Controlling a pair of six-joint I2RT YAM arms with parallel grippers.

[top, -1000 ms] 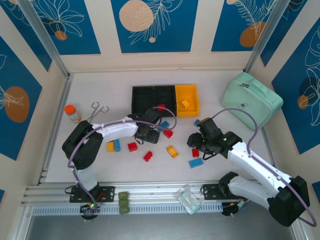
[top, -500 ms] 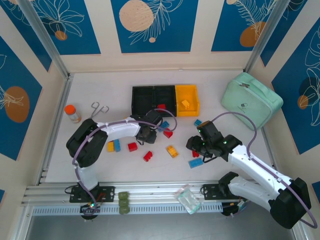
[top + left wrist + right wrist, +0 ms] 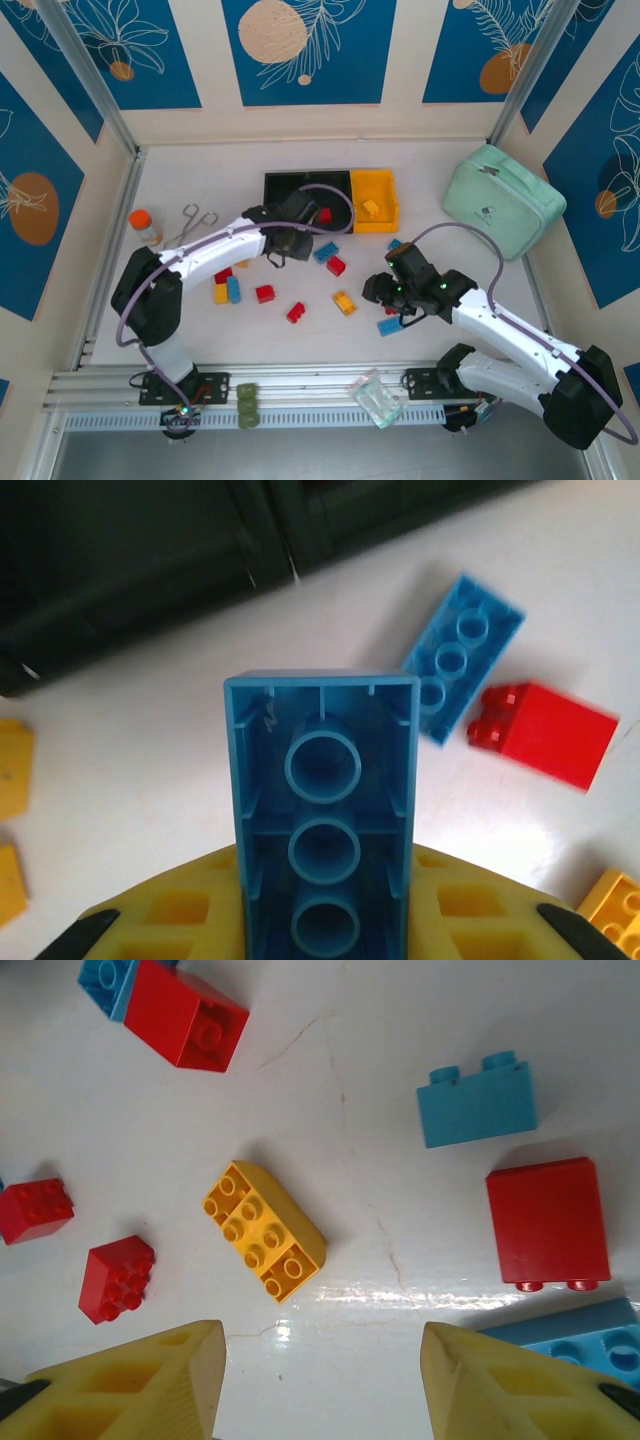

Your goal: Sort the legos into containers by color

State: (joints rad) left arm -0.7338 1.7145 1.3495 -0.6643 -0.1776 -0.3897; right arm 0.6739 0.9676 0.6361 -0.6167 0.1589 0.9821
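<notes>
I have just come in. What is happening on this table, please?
Two robot arms are sorting small plastic studded bricks by colour. The left gripper is shut on a blue plastic brick, close to the row of three joined plastic bins, two black and one yellow. The right gripper hangs open above loose bricks on the white table, among them a yellow brick. Many red, blue and yellow bricks are not yet sorted.

Three bins (image 3: 300,177): two black, one yellow. Six red legos (image 3: 265,293), five blue legos (image 3: 325,251), five yellow legos (image 3: 344,302). One pouch (image 3: 503,200). One bottle (image 3: 146,226). One scissors (image 3: 195,218). One green block (image 3: 246,406). One clear bag (image 3: 374,398).
</notes>
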